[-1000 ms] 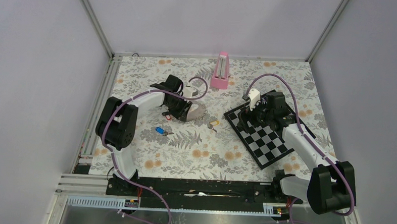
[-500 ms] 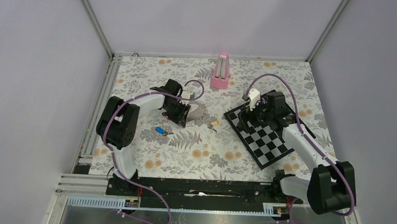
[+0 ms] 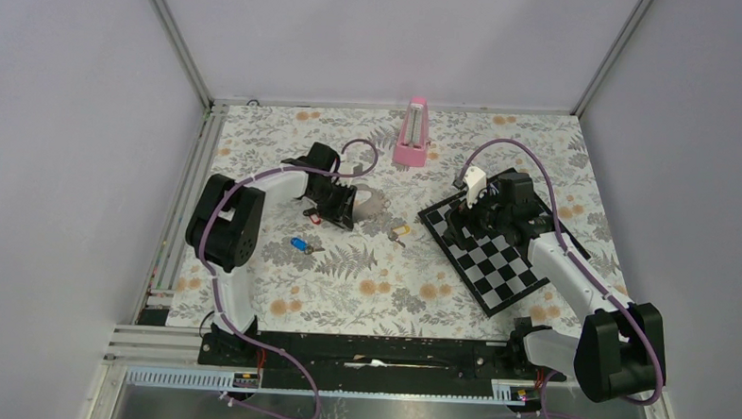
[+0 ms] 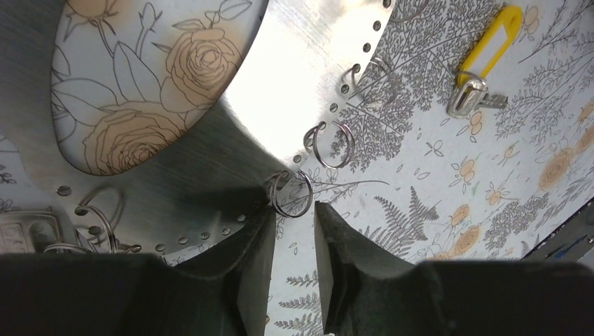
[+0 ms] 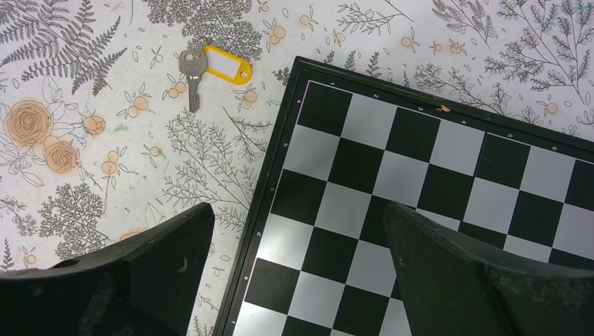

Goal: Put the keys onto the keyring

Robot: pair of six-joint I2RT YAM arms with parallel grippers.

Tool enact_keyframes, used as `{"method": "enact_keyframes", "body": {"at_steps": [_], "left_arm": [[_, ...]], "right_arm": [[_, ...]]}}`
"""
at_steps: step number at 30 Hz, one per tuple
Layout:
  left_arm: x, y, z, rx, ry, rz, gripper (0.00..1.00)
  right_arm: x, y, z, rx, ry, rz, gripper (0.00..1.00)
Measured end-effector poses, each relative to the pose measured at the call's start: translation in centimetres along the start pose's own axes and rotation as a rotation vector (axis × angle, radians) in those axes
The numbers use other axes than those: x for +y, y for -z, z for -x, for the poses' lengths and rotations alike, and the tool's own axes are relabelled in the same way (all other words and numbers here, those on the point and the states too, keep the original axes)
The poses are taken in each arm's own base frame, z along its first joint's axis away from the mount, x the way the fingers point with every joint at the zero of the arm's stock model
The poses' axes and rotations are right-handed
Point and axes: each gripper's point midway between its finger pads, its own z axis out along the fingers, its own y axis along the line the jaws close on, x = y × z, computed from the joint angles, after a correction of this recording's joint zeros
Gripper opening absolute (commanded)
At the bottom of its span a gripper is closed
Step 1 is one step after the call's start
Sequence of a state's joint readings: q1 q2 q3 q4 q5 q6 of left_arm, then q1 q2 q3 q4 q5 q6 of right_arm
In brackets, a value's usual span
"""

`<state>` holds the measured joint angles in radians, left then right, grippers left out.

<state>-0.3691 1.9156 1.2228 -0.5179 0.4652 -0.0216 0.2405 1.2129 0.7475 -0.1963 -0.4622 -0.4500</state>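
Top view: the left claw (image 3: 341, 213) is at the keyring (image 3: 368, 202), with the blue key (image 3: 299, 245) at its 7 o'clock on the worktop (image 3: 392, 295). The right claw (image 3: 459, 226) is over the chessboard (image 3: 506, 267).

Left wrist: the fingers (image 4: 256, 238) are narrowly apart and grip nothing; a silver ring (image 4: 291, 193) lies just off their tips.

Right wrist: the claw is spread wide and empty, with the yellow key (image 5: 210, 66) at 11 o'clock.

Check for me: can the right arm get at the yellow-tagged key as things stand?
Probably yes. The right gripper hangs open over the edge of the chessboard. The yellow-tagged key lies flat on bare tablecloth just off the board's corner, with nothing on or against it.
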Motion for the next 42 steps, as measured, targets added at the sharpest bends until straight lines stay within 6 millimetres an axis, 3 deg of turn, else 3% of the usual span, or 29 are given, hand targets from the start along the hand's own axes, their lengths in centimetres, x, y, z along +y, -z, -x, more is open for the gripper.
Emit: {"method": "enact_keyframes", "body": {"at_steps": [8, 15, 22, 42], "left_arm": [[0.4, -0.3, 0.9, -0.036, 0.016, 0.021, 0.25], [0.5, -0.5, 1.7, -0.053, 0.059, 0.025, 0.32], [0.7, -0.3, 2.0, -0.056, 0.174, -0.036, 0.33], [0.8, -1.2, 3.1, -0.085, 0.419, -0.094, 0.15]], "right_arm": [[0.0, 0.0, 0.0, 0.001, 0.003, 0.000, 0.99], [0.0, -0.1, -0.3, 0.004, 0.009, 0.002, 0.99], [0.0, -0.1, -0.3, 0.004, 0.017, 0.001, 0.99], [-0.1, -0.4, -0.9, 0.022, 0.015, 0.002, 0.99]]}}
